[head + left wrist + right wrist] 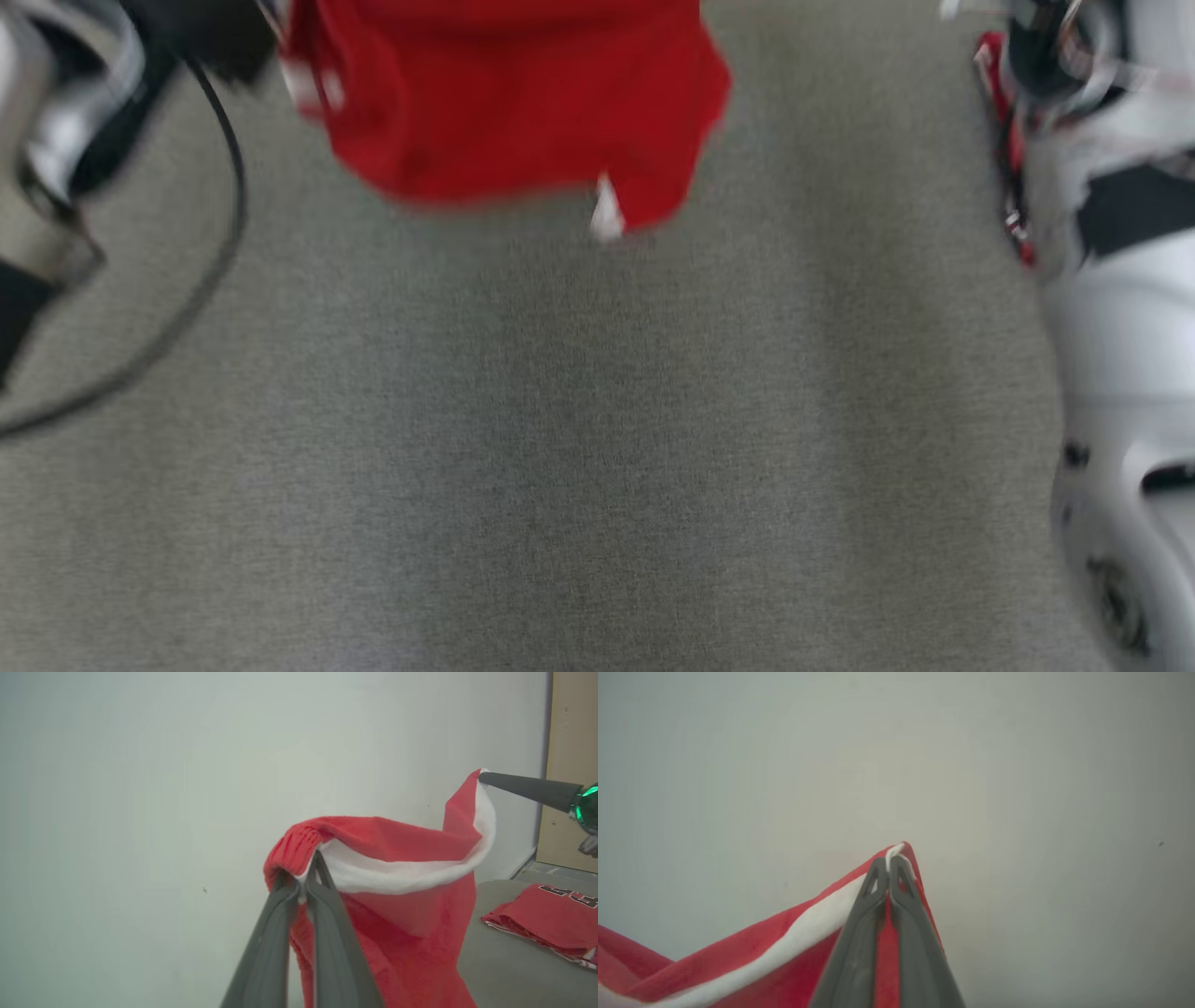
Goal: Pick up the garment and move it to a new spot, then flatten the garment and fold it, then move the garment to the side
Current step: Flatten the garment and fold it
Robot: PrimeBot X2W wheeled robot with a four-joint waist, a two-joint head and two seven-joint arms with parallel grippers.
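Note:
The garment (523, 93) is red fleece with a white lining and hangs in the air above the grey table (597, 448), its lower hem blurred at the top of the head view. My left gripper (301, 877) is shut on a ribbed red edge of the garment (397, 840). My right gripper (888, 868) is shut on another corner of the garment (784, 956), where the white lining shows. In the left wrist view the right gripper (483, 777) holds that corner up at the upper right, and the cloth sags between the two grips.
A folded red jersey (546, 917) with dark numbers lies on the table at the right; its red and white edge (1004, 140) shows beside my white right arm (1120, 280). A black cable (219, 252) loops off my left arm. A pale wall stands behind, with a wooden panel (572, 742).

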